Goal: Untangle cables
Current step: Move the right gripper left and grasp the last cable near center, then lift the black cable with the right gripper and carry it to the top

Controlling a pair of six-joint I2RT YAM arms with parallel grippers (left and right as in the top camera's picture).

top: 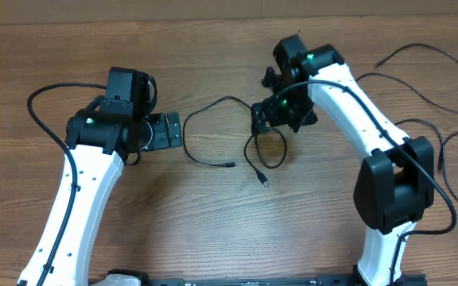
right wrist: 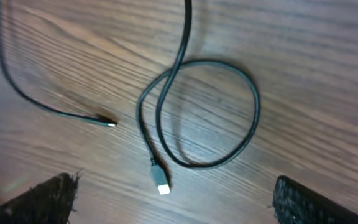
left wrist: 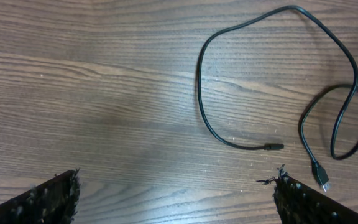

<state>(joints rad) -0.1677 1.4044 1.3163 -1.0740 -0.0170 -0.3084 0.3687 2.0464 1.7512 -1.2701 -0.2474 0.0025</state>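
Left claw [left wrist: 178, 198]: jaws fully apart, holding nothing and touching nothing, over bare worktop [top: 213, 238] just left of the cable. Right claw [right wrist: 176, 202]: also wide apart and empty, hovering over the cable's loop [right wrist: 253, 106], no contact.

One cable [left wrist: 199, 87] at mid-worktop between the claws, with two ends. It arcs from the left, over the far side to the right, then crosses itself once in the loop. The spread runs roughly left-right, and both ends trail to the near side. Small plug [left wrist: 272, 147] points right. USB plug [left wrist: 322, 180] points near and slightly right, just outside the loop.

Right cables [top: 420, 45]: thin black strands on the far right of the worktop, well apart from the centre one. They run out of frame; two or three, exact count unclear.
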